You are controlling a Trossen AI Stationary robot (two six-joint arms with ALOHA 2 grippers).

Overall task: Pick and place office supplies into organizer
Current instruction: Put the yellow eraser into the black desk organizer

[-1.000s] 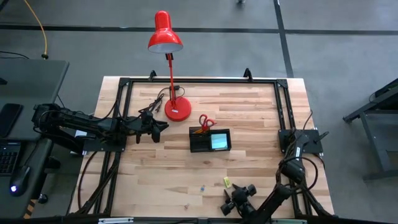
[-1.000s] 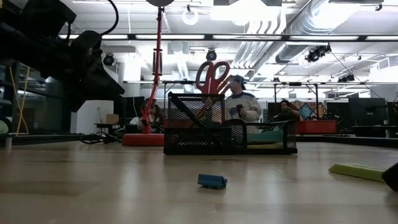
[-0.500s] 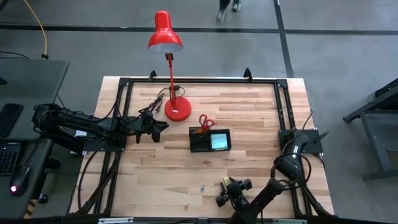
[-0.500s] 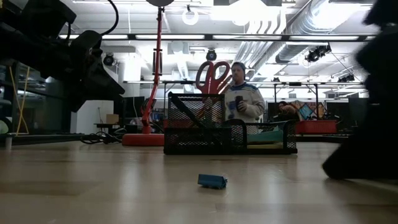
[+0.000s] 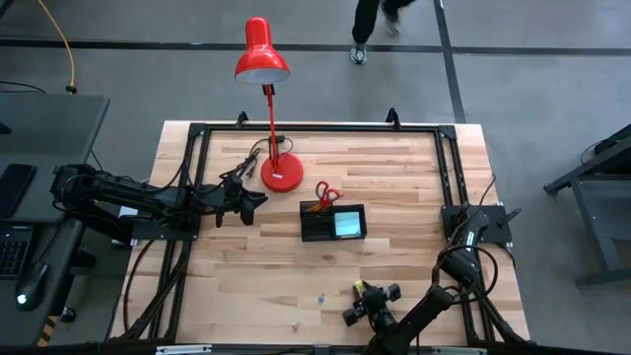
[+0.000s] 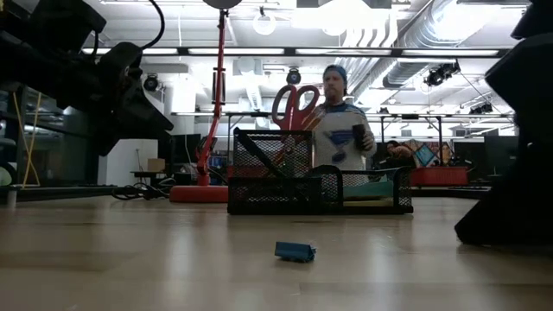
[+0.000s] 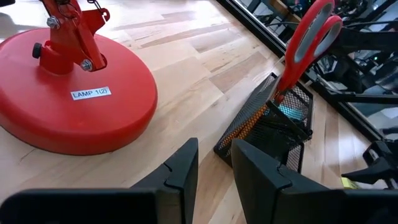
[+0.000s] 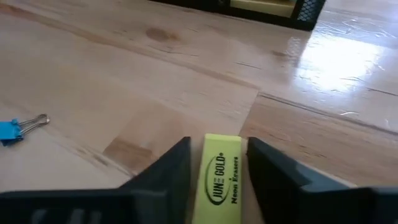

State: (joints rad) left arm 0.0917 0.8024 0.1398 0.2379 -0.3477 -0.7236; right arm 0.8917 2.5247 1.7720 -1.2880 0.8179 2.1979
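Yellow eraser [image 8: 219, 175] between right claw [image 8: 214, 171] fingers, near the front edge of the surface [image 5: 256, 266].

Fingers flank the eraser closely; firm clamp not certain. Scissors [image 5: 326, 193] and a teal pad already in the organizer [image 5: 332, 223]; eraser and blue clip [image 6: 295, 251] left out. Left claw [image 7: 211, 168] narrowly apart, empty, beside the lamp [image 5: 281, 173]. Beyond: a person standing in an open workshop.

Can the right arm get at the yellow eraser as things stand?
Likely yes: the right gripper is down at the table's front edge with its fingers either side of the yellow eraser, and nothing lies between them. A firm grip isn't confirmed.
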